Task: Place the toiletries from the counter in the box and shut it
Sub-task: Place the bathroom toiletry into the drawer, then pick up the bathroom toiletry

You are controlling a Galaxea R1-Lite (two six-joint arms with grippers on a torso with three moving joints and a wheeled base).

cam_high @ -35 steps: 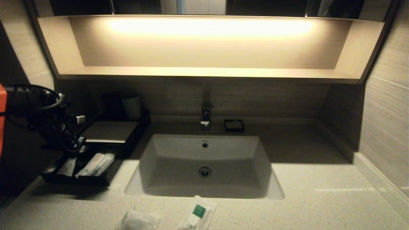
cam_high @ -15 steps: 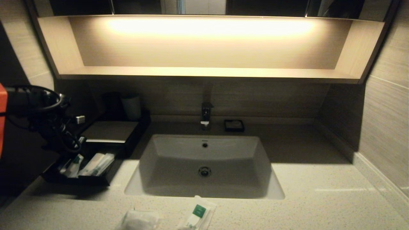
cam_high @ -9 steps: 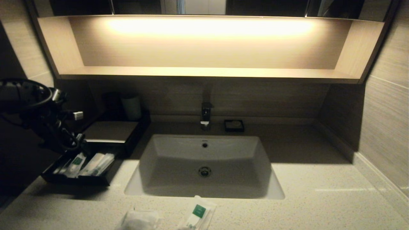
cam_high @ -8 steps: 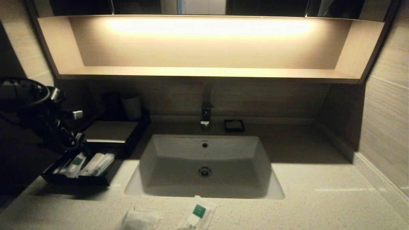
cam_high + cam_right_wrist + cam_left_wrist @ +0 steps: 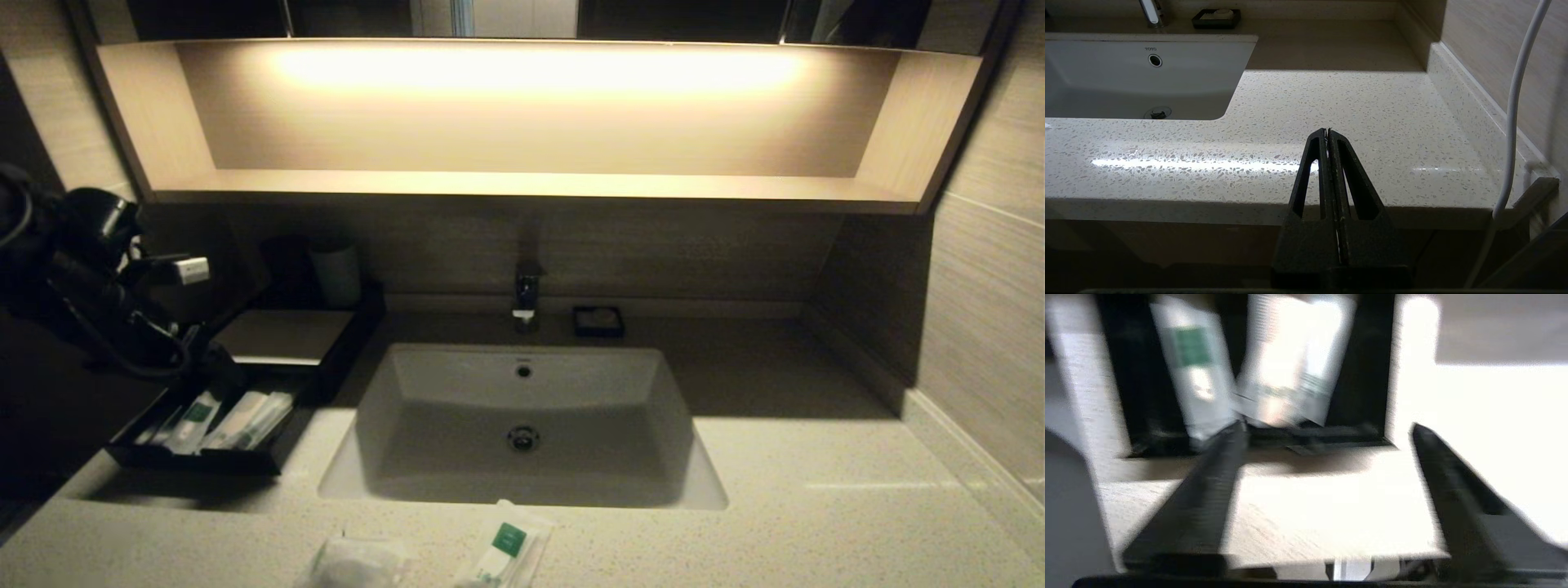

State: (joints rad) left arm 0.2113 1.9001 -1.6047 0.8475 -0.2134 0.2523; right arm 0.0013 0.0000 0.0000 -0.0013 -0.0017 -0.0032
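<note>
Overhead, a lit wooden shelf (image 5: 522,184) spans the wall above the speckled beige desk (image 5: 816,490) and its white sink basin (image 5: 522,408), stamped TOTO near the overflow hole in the right wrist view. At the desk's left, the black box (image 5: 286,339) has its drawer tray (image 5: 196,461) pulled out, holding green-labelled packets (image 5: 237,418). Two more packets (image 5: 506,551) lie on the front edge. The left tool (image 5: 1327,430) hovers over the box, fingers spread wide, empty. The right tool (image 5: 1328,131), closed and empty, sits off the desk's bare right front edge.
</note>
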